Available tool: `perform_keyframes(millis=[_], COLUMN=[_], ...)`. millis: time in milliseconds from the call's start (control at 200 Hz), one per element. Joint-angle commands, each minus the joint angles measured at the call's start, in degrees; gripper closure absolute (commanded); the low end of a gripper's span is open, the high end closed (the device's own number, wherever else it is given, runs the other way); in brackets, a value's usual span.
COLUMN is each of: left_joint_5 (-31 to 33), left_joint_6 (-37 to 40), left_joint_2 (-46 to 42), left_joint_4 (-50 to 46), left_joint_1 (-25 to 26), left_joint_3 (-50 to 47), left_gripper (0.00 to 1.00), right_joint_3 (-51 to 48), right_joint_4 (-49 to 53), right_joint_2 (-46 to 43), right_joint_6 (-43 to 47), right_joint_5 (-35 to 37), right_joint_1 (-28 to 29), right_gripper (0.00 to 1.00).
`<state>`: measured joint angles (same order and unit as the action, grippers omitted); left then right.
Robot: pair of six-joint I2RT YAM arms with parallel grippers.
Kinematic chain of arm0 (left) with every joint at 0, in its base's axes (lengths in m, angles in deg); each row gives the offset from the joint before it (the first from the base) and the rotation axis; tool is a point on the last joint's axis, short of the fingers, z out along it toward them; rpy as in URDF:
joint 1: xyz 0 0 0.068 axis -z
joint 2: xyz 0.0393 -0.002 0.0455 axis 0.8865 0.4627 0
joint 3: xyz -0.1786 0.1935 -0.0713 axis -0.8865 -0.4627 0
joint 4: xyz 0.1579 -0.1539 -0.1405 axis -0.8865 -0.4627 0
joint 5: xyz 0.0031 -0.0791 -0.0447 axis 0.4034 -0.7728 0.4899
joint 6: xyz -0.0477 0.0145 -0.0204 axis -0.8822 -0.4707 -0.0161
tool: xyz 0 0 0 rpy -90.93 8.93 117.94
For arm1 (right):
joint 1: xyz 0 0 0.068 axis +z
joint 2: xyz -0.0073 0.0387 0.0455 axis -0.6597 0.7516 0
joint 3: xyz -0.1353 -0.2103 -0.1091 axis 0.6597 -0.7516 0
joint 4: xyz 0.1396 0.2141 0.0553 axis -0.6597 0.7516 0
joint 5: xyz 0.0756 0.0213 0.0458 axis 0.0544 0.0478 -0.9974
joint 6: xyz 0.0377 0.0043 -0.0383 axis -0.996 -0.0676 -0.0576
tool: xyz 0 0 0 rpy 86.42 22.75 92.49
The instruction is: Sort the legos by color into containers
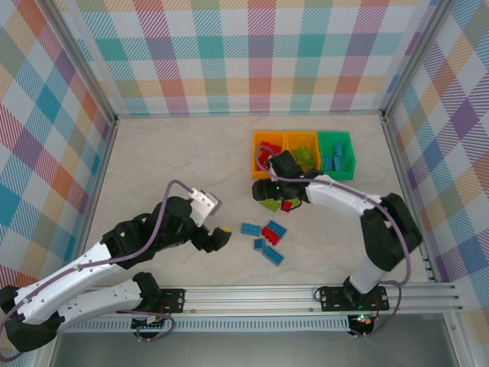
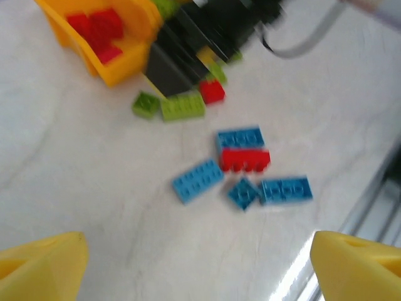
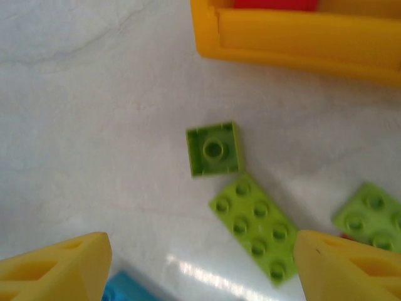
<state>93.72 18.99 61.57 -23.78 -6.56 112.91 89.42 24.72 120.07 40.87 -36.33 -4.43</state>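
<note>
Lime green plastic bricks lie on the pale bench beneath the right fingers, which are spread wide and hold nothing. Between them sits 1 small square brick, upside down with its hollow side up. Just beside it is a longer 8-stud brick, studs up. Another lime brick lies near the right-hand finger. An orange bin stands close behind.

From above, 3 bins stand in a row: an orange one holding red bricks, an orange one holding lime bricks, and a green one holding blue bricks.

The left fingers are also spread and empty. They hover near a loose cluster of 4 blue bricks and 1 red brick.

These bricks are probably very light, rigid and smooth-sided, so a corner pinch would likely slip. The long brick looks best gripped across its narrow width, on the 2 flat long walls. The square brick could be gripped on either pair of opposite walls. Because the 2 sit so close together, closing on one may nudge the other.
</note>
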Motion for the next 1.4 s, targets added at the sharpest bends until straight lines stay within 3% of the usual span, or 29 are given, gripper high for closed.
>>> perform_keyframes(millis=[0,130,295,670,910,1105,1240,1395], left_joint_5=[-1.7,-0.9,0.9,2.2,-0.9,1.8,4.1,5.4], left_joint_6=[1.2,1.4,1.9,3.2,4.1,4.1,3.6,3.8], left_joint_2=[2.0,4.5,4.5,1.2,-1.7,-6.2,-11.2,-16.3], left_joint_4=[-1.7,-4.4,-6.2,-4.6,-2.7,0.1,3.1,5.0], left_joint_1=[1.1,1.1,2.2,2.7,2.7,2.7,2.7,2.7], left_joint_3=[0.8,2.4,2.7,1.8,1.0,-0.5,-2.6,-4.8], left_gripper=[0.03,0.00,0.00,0.00,0.00,0.00,0.00,0.00], right_joint_3=[5.0,9.4,13.5,13.2,5.3,0.4,1.9,9.6], right_joint_4=[-1.7,-0.8,1.8,3.9,-1.8,-4.8,-4.9,-3.2], right_joint_2=[5.4,12.1,18.0,16.4,-0.5,-11.4,-10.7,-0.7], right_joint_6=[3.7,5.1,5.2,5.5,1.6,0.5,0.3,3.1], right_joint_5=[1.7,2.6,1.5,3.1,5.3,10.8,6.9,3.1], right_joint_1=[0.3,0.3,0.6,1.5,1.6,-4.6,-13.7,-20.0], right_gripper=[0.23,0.25,0.44,0.76,0.78,0.80,0.80,0.78])
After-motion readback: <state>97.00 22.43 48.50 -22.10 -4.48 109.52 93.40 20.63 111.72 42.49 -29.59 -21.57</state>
